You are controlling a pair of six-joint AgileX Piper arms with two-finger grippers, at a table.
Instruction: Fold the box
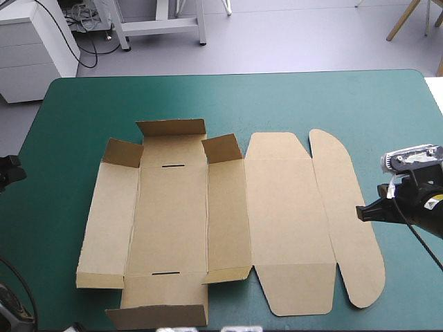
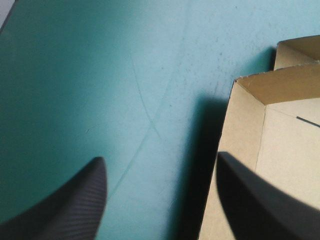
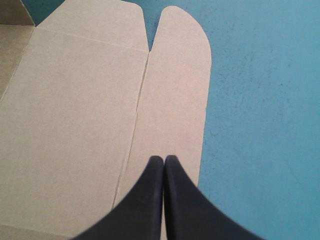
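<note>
The brown box (image 1: 173, 221) lies on the teal-green cover as a cut sheet. Its left part has short walls and corner flaps partly raised. Its lid panel (image 1: 287, 214) and rounded end flap (image 1: 346, 214) lie flat to the right. My right gripper (image 1: 361, 211) is shut, with its tip (image 3: 164, 159) just over the outer edge of the rounded flap (image 3: 175, 90) and nothing held. My left gripper (image 1: 8, 173) sits at the table's left edge. It is open (image 2: 161, 157), and a raised corner wall of the box (image 2: 280, 85) is ahead of one finger.
Bare teal-green cover (image 1: 277, 97) runs from the box to the far edge. A narrower strip (image 1: 55, 207) separates the box from the left edge. The box's near flap (image 1: 163, 315) reaches almost to the table's near edge.
</note>
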